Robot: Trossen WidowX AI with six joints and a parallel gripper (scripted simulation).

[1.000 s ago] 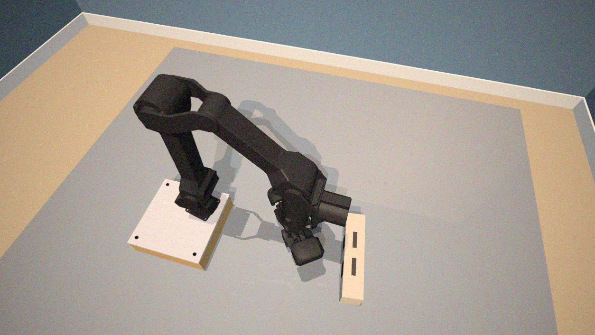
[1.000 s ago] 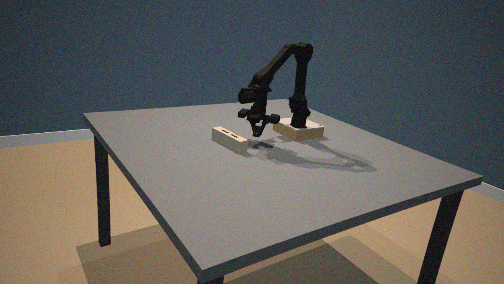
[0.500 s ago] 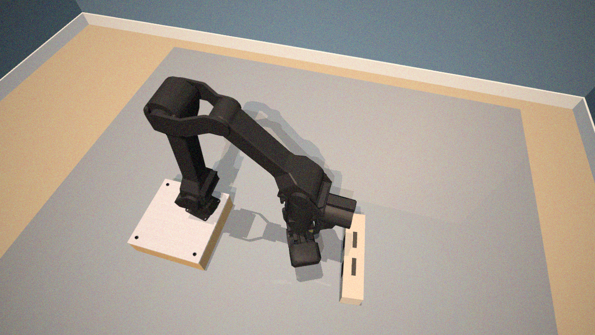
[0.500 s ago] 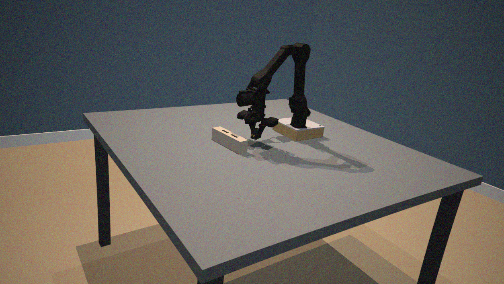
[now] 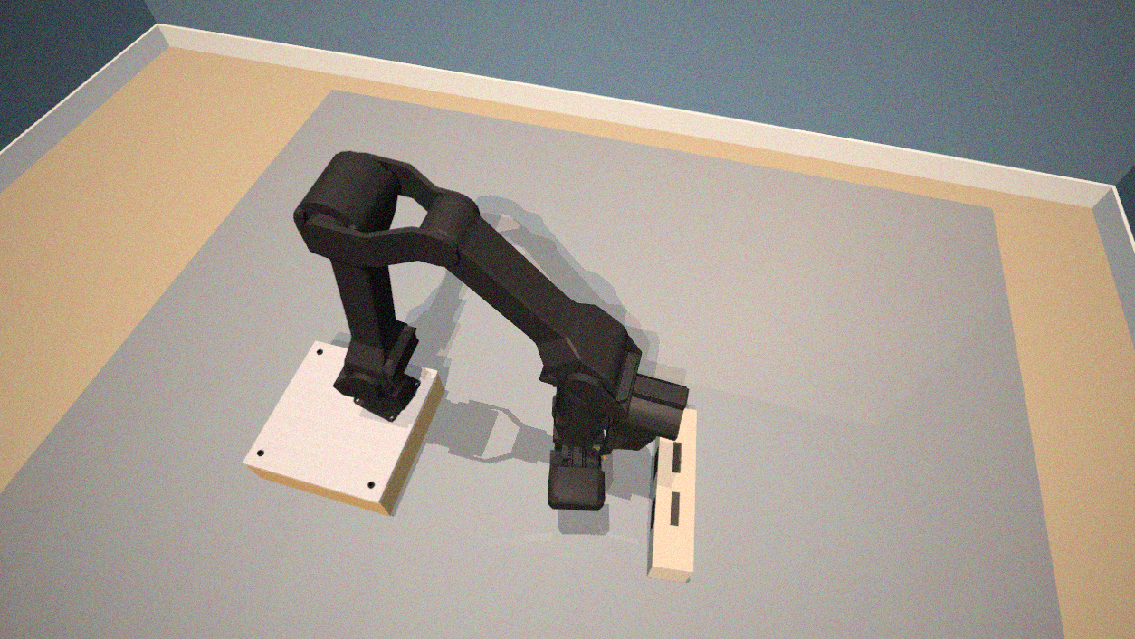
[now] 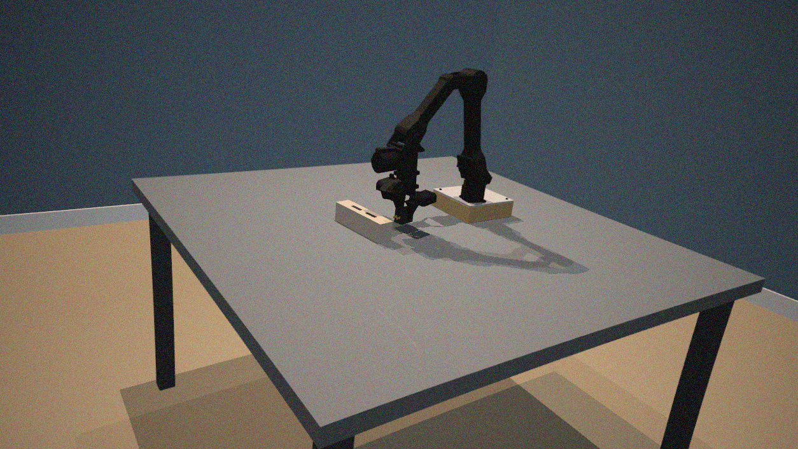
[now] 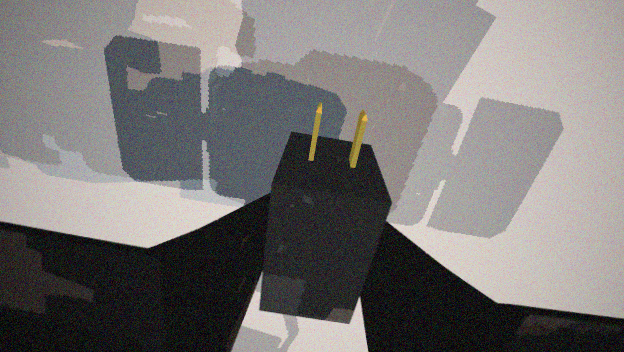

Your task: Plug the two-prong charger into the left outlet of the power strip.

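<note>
The black charger [image 7: 315, 235] is held between the fingertips of my gripper [image 7: 318, 211] [image 6: 403, 217], which is shut on it. Its two yellow prongs [image 7: 357, 142] [image 6: 396, 217] stick out past the fingertips, free of any outlet. In the top view the arm hides most of the charger and the fingertips. The pale power strip [image 5: 673, 548] [image 6: 361, 222] lies on the table, with a gap between it and my gripper in the top view. Its outlet face is turned towards the arm's base and shows only as dark slivers. The strip is not visible in the wrist view.
The arm's base stands on a white-topped wooden block [image 5: 318, 420] [image 6: 491, 213], across from the strip's outlet side. Two dark marks show on the strip's top. The arm's forearm and wrist hang over the grey table [image 5: 834, 333] [image 6: 312, 290], and their shadows fall around the gripper.
</note>
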